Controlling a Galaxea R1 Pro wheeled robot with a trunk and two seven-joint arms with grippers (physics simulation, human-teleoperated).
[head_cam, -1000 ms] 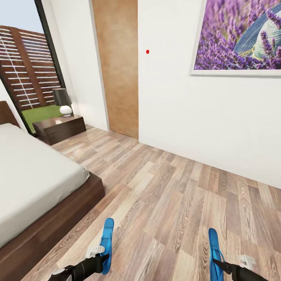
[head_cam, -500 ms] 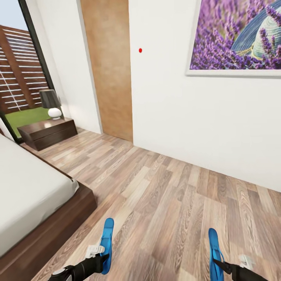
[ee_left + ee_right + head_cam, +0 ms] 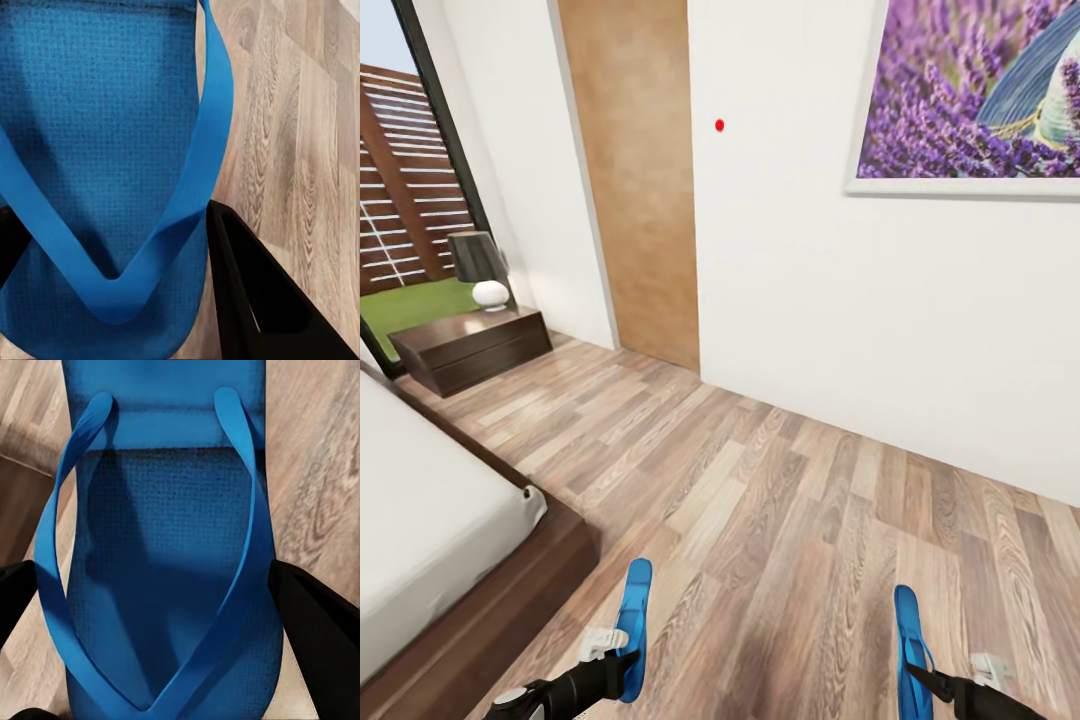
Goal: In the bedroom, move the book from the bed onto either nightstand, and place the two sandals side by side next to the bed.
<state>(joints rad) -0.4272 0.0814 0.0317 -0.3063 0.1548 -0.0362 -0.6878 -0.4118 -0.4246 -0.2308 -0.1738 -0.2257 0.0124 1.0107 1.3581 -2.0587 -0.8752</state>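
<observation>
We see both arms reaching in from the bottom edge of the head view, low and roughly level. Our left gripper [image 3: 622, 668] sits at the lower left, its black fingers [image 3: 255, 300] closed on a blue sandal [image 3: 634, 625] held edge-up. Our right gripper [image 3: 920, 680] sits at the lower right, fingers [image 3: 315, 622] clamped on either side of the other sandal [image 3: 907, 640], also standing on edge.

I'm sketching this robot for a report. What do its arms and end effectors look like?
Both arms are glossy black and tubular. The left arm has a grey joint ring, and each wrist carries a small white block. The end effector fingers are matte black, flat and angular.
</observation>
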